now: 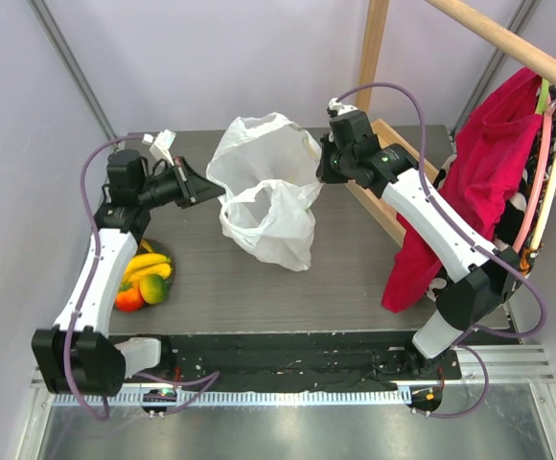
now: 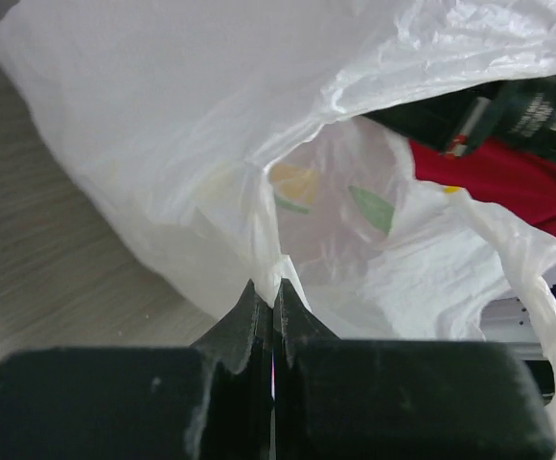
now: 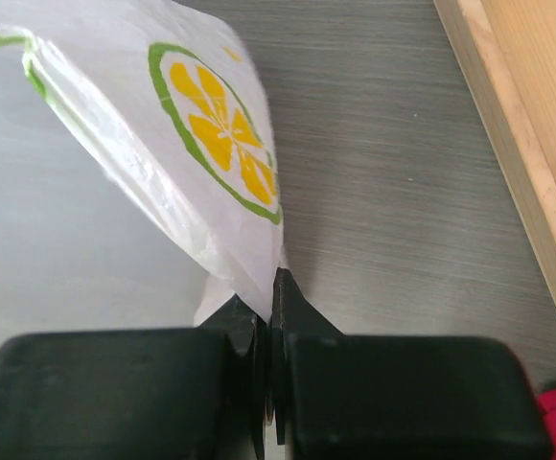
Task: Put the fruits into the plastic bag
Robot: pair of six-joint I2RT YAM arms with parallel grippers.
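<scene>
The white plastic bag (image 1: 264, 196) with lemon prints lies mid-table, mouth held apart. My left gripper (image 1: 213, 191) is shut on the bag's left edge; in the left wrist view the film (image 2: 211, 125) is pinched between the shut jaws at my gripper (image 2: 269, 289). My right gripper (image 1: 322, 165) is shut on the bag's right edge; the right wrist view shows the lemon-printed film (image 3: 201, 134) pinched at my gripper (image 3: 270, 280). The fruits, a yellow banana bunch (image 1: 146, 263), a red-orange round fruit (image 1: 128, 298) and a green-yellow mango (image 1: 153, 287), sit at the left on a plate under my left arm.
A red cloth (image 1: 470, 192) hangs from a wooden rack (image 1: 489, 38) at the right. A wooden frame (image 3: 518, 144) runs along the table's right side. The table's left edge lies close to the fruits.
</scene>
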